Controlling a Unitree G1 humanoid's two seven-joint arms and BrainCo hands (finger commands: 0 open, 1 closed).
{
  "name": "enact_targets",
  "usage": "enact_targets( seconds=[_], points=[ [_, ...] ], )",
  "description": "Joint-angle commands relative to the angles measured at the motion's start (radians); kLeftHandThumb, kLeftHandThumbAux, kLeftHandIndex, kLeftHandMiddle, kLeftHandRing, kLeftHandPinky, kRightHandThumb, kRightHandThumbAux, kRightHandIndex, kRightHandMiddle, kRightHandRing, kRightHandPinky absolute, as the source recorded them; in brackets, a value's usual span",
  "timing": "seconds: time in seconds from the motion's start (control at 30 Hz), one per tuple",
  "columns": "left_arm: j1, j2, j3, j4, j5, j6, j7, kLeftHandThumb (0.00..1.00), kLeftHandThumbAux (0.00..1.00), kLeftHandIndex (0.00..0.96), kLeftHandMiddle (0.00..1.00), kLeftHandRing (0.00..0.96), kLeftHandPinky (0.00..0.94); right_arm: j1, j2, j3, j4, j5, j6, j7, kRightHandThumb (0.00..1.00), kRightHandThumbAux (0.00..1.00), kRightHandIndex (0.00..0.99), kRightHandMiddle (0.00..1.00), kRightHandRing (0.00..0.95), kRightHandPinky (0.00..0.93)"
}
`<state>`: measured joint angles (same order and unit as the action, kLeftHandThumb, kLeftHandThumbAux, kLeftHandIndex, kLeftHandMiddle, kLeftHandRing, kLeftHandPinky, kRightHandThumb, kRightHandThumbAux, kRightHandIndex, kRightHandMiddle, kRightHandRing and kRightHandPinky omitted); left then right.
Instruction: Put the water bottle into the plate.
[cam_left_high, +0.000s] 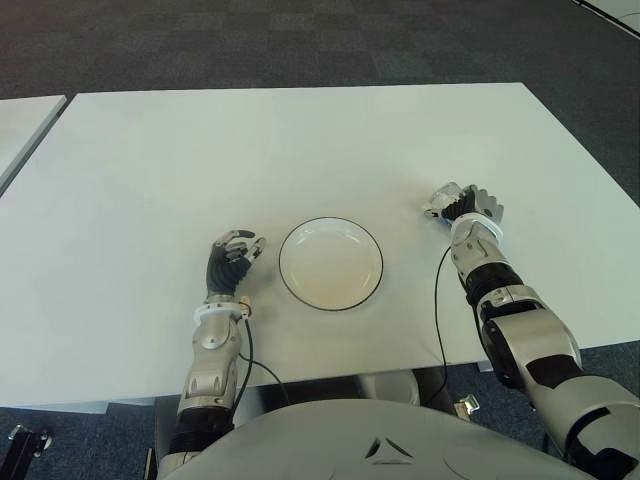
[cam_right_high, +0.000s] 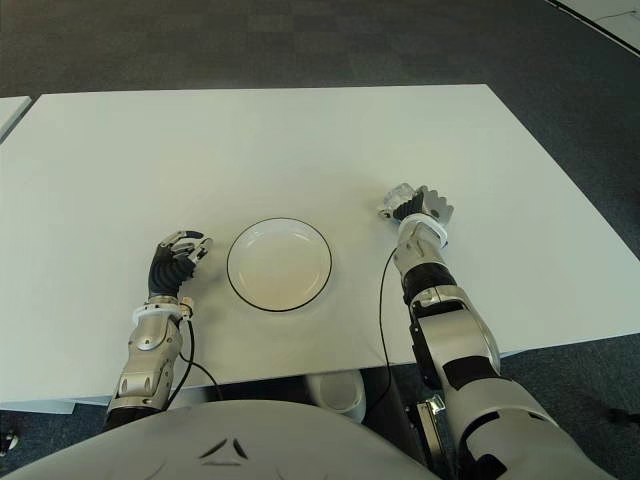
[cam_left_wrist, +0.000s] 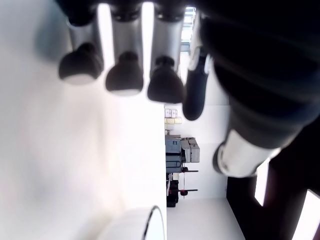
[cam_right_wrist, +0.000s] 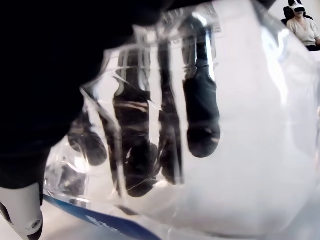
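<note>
White table (cam_left_high: 300, 140) fills our view. We see the bottle (cam_left_high: 441, 199) clasped in the right hand (cam_left_high: 468, 208), right of the plate (cam_left_high: 330, 263). Our left hand (cam_left_high: 233, 256), loosely curled and empty, shows just left of it.

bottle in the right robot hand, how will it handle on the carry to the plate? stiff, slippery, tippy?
The water bottle is clear thin plastic with creases, so it will probably give under the right robot hand. Its glossy wall may slip. Set upright on the shallow plate, it could tip; lying down, it might roll.
</note>
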<state>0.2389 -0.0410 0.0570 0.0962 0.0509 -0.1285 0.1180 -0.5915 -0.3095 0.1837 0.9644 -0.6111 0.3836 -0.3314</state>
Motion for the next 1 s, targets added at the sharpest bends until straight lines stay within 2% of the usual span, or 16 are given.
enact_targets(
  seconds=[0.03, 0.2, 0.33, 0.53, 0.63, 0.73, 0.87, 1.0],
  points=[
    [0.016, -0.006, -0.005, 0.0, 0.007, 0.039, 0.01, 0.701, 0.721, 0.438, 0.84, 0.846, 0.847, 0.133, 0.06, -0.027, 0.023, 0.085, -0.02, 0.003, 0.694, 0.729, 0.436, 0.802, 0.798, 0.812],
    [0.02, -0.005, -0.005, -0.01, 0.002, 0.053, 0.004, 0.701, 0.72, 0.438, 0.833, 0.835, 0.831, 0.163, 0.077, -0.078, -0.017, 0.125, -0.094, -0.112, 0.695, 0.729, 0.437, 0.812, 0.808, 0.821],
    [0.02, -0.005, -0.005, -0.01, 0.002, 0.05, 0.003, 0.701, 0.72, 0.438, 0.829, 0.83, 0.826, 0.173, 0.082, -0.087, -0.028, 0.137, -0.132, -0.161, 0.695, 0.729, 0.437, 0.821, 0.817, 0.828],
    [0.02, -0.006, -0.003, -0.009, 0.001, 0.047, 0.006, 0.701, 0.72, 0.438, 0.828, 0.828, 0.826, 0.216, 0.091, -0.099, -0.073, 0.14, -0.325, -0.315, 0.697, 0.729, 0.438, 0.835, 0.83, 0.837],
    [0.021, -0.006, -0.003, -0.01, 0.001, 0.049, 0.006, 0.701, 0.72, 0.438, 0.827, 0.828, 0.828, 0.234, 0.094, -0.093, -0.105, 0.136, -0.381, -0.346, 0.698, 0.728, 0.438, 0.84, 0.837, 0.842],
    [0.022, -0.005, -0.002, -0.014, -0.002, 0.057, 0.003, 0.702, 0.72, 0.438, 0.825, 0.826, 0.825, 0.27, 0.104, -0.072, -0.199, 0.118, -0.414, -0.365, 0.7, 0.727, 0.439, 0.85, 0.85, 0.858],
    [0.023, -0.004, -0.002, -0.015, 0.001, 0.053, 0.004, 0.701, 0.72, 0.438, 0.826, 0.825, 0.825, 0.351, 0.148, -0.03, -0.478, 0.074, -0.365, -0.362, 0.702, 0.726, 0.439, 0.862, 0.865, 0.871],
    [0.026, -0.005, -0.005, -0.014, 0.009, 0.038, 0.008, 0.701, 0.72, 0.438, 0.832, 0.83, 0.831, 0.392, 0.154, -0.025, -0.617, 0.075, -0.359, -0.321, 0.704, 0.726, 0.439, 0.867, 0.873, 0.871]
  ],
)
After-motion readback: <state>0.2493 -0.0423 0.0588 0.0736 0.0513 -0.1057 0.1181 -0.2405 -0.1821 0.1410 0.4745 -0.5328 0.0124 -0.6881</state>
